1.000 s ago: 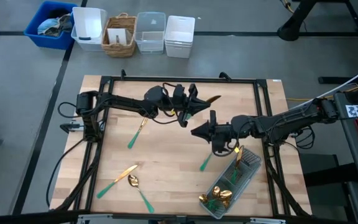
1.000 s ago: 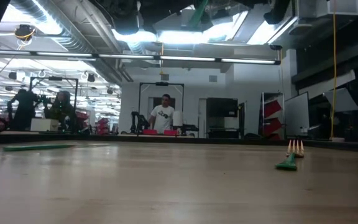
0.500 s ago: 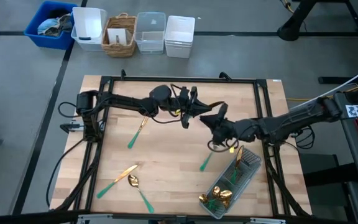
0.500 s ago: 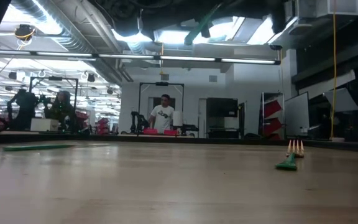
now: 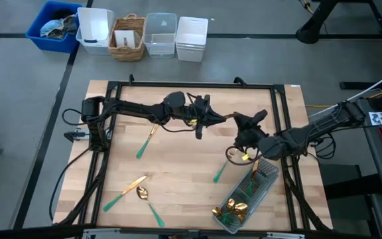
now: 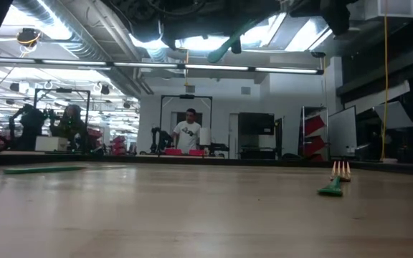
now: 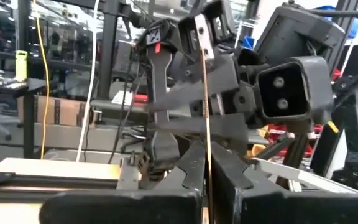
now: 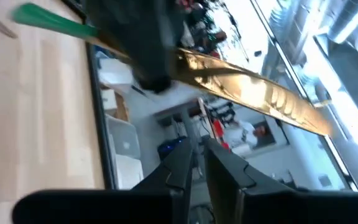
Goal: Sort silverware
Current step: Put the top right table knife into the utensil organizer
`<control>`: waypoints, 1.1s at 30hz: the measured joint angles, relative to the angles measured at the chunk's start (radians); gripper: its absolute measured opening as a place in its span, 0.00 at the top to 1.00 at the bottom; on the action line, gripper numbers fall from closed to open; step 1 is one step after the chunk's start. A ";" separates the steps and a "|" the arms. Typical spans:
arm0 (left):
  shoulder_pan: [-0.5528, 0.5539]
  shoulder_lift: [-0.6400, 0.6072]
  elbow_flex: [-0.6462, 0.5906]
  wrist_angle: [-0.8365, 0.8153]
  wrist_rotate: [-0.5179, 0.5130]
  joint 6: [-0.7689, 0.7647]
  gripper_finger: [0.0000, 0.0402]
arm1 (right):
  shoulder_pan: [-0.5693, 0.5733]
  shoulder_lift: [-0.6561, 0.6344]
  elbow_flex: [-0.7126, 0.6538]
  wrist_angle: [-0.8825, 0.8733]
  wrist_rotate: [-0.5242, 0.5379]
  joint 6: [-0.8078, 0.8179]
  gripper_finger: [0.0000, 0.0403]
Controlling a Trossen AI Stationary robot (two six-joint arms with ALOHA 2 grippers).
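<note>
Wooden table (image 5: 178, 179); no legible writing; clear tray (image 5: 260, 182) near its right front corner holding several pieces; left gripper (image 5: 212, 119) clamped on a gold knife (image 5: 225, 118) above mid-table; right gripper (image 5: 249, 123), fingers nearly together, just beside; four loose silverware (image 5: 144, 142) pieces on the table.

I see teal-handled, gold-headed silverware scattered around the clear plastic rectangular tray (image 5: 265, 178): a fork (image 5: 219, 174) just beside it, three pieces (image 5: 136, 191) well apart, several gold pieces (image 5: 234, 210) inside it.
</note>
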 joint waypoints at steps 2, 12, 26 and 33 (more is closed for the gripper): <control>-0.006 0.000 0.000 0.001 -0.016 0.007 1.00 | 0.000 0.000 0.000 0.025 0.011 -0.001 0.89; -0.037 -0.001 0.000 -0.060 -0.142 0.082 1.00 | -0.001 0.001 0.000 0.258 -0.058 -0.063 0.89; -0.049 -0.001 0.000 -0.078 -0.164 0.084 1.00 | -0.138 0.009 0.000 0.342 -0.373 -0.013 0.89; -0.047 0.000 0.000 -0.078 -0.142 0.083 1.00 | -0.105 -0.038 0.000 0.333 -0.179 -0.098 0.89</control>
